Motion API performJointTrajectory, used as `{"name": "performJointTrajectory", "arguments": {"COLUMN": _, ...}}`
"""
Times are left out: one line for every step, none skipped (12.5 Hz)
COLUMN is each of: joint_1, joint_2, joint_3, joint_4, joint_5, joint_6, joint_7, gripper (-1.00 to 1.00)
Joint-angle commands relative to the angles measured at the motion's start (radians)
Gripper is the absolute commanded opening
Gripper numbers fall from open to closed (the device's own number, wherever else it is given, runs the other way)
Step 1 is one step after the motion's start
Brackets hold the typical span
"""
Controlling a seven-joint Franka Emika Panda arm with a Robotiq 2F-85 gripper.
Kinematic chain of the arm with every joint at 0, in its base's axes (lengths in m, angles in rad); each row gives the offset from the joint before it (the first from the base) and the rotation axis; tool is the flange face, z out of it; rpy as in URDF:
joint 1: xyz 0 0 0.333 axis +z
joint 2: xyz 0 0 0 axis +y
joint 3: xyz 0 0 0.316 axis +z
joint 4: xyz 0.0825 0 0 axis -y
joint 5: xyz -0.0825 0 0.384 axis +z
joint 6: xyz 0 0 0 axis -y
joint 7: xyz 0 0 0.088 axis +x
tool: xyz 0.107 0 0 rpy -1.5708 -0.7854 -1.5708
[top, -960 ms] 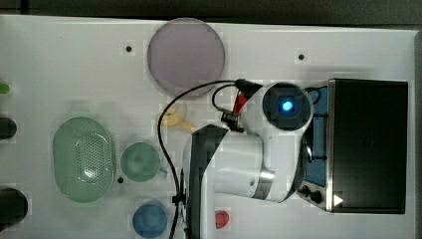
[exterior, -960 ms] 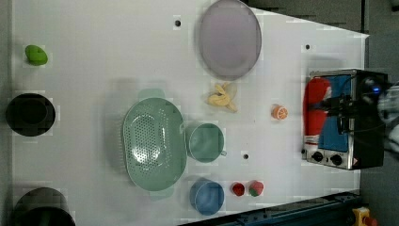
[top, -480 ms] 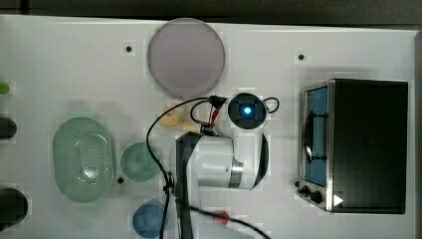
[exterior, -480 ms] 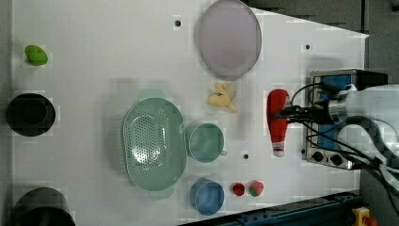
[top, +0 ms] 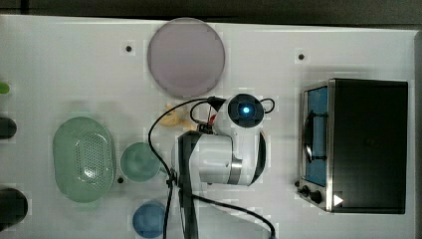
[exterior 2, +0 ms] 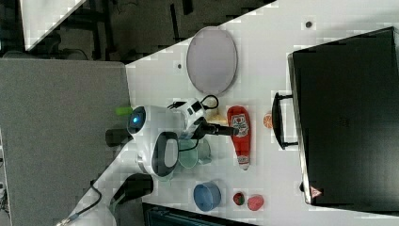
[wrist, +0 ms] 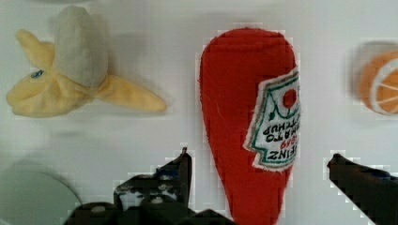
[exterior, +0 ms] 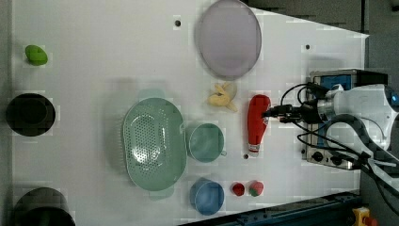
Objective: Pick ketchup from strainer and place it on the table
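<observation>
Three overhead views; wrist close above table (wrist: pixel 141 131)

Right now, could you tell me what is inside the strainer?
Nothing: the strainer shows only its bare perforated bottom, fully uncovered in the left view. The ketchup lies outside it on the table.

A big grey panel (exterior 2: pixel 61 136) stands past the bench's edge in the right view. Behind it the floor (exterior 2: pixel 141 28) is dark, with thin black legs.
</observation>
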Motion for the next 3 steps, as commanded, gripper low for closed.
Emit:
{"name": "performJointTrajectory", "arguments": {"joint_1": -0.001, "joint_2": -0.161, "joint_3": -0.002, "joint_4": 0.081, "joint_5": 0.006, "joint_6": -0.089, "joint_7": 0.111, "gripper": 1.0}}
{"name": "performJointTrajectory", "arguments": {"joint_1": -0.001, "joint_2": -0.199, "joint_3": -0.004, "joint_4": 0.112, "joint_5": 0.006, "joint_6": -0.153, "joint_7": 0.186, "gripper": 1.0}}
{"name": "performJointTrajectory", "arguments": {"joint_1": -0.001, "joint_2": -0.235, "joint_3": -0.007, "joint_4": 0.146, "joint_5": 0.006, "joint_6": -0.216, "joint_7": 0.269, "gripper": 1.0}}
